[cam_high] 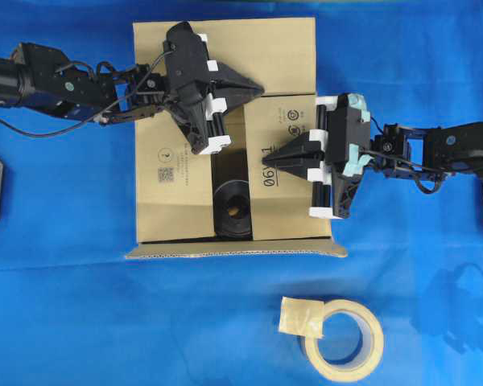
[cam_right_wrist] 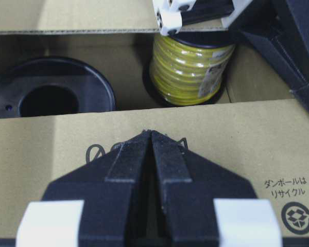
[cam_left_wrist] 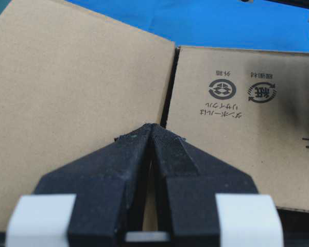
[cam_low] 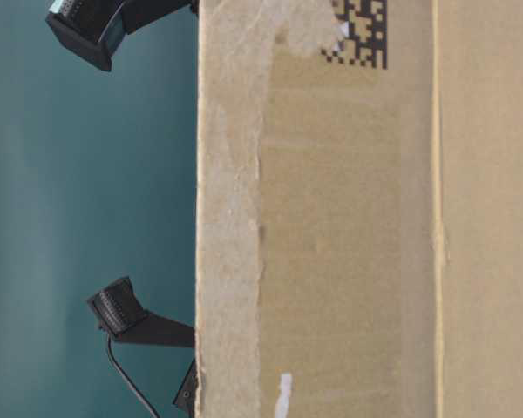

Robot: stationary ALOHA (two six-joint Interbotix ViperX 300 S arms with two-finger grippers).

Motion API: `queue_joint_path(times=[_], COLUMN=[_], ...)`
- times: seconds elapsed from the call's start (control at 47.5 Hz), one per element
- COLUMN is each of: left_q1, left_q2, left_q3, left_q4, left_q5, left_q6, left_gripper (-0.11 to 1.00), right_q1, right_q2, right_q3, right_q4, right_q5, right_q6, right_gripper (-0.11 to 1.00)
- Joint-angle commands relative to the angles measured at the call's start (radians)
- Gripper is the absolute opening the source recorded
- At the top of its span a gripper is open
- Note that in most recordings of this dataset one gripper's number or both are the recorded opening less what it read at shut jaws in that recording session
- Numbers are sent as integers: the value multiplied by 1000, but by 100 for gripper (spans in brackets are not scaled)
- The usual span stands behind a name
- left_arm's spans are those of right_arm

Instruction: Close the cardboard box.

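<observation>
— Where is the cardboard box (cam_high: 225, 129) sitting?
— At upper centre of the overhead frame, on the blue cloth (cam_high: 64, 305); a gap is showing a black spool (cam_high: 233, 207).
— And the pincers?
— The left gripper (cam_high: 258, 87) and right gripper (cam_high: 278, 153) are pressing on flaps, fingers together, holding nothing.

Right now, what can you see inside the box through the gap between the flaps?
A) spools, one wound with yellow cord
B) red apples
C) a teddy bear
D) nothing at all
A: the right wrist view looks into the cardboard box and shows a yellow-wound spool beside a black spool.
</observation>
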Motion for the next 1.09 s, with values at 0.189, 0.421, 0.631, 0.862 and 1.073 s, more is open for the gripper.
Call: queue_joint_path(times=[0.189, 0.421, 0.631, 0.862, 1.073], left_q1=[-2, -3, -5, -5, -5], left_q2=[-11, -12, -12, -12, -12], left_q3=[-2, 5, 8, 8, 9], left_q4=[0, 0, 0, 0, 0], left_q5=[-2, -2, -2, -2, -2], left_q6=[-3, -3, -2, -2, -5], left_gripper=[0, 0, 0, 0, 0], right_q1=[25, 77, 164, 296, 413], right_q2=[-117, -250, -380, -411, -357], right_q3=[-34, -25, -6, 20, 40], right_q4=[0, 2, 0, 0, 0], right_q5=[66, 118, 130, 95, 92], right_q6=[0, 0, 0, 0, -2], right_gripper=[0, 0, 0, 0, 0])
